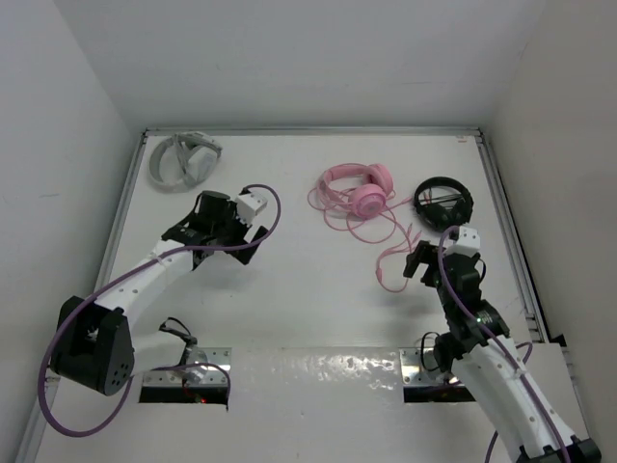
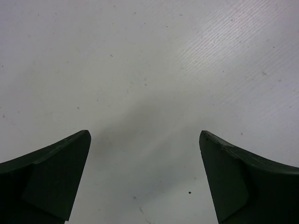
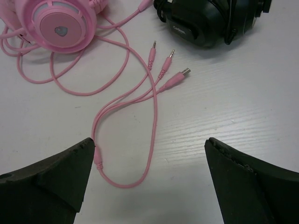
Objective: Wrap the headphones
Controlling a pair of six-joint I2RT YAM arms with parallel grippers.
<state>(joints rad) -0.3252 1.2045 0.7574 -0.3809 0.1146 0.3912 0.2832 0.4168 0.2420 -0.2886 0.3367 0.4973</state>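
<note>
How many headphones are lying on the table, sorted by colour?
Pink headphones: 1
Grey-white headphones: 1
Black headphones: 1
Total: 3

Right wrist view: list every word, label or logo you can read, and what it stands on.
Black headphones: short white word on the earcup, begins "C", rest too blurred to read.
Pink headphones: small grey emblem on the earcup, no letters.
No other text.
</note>
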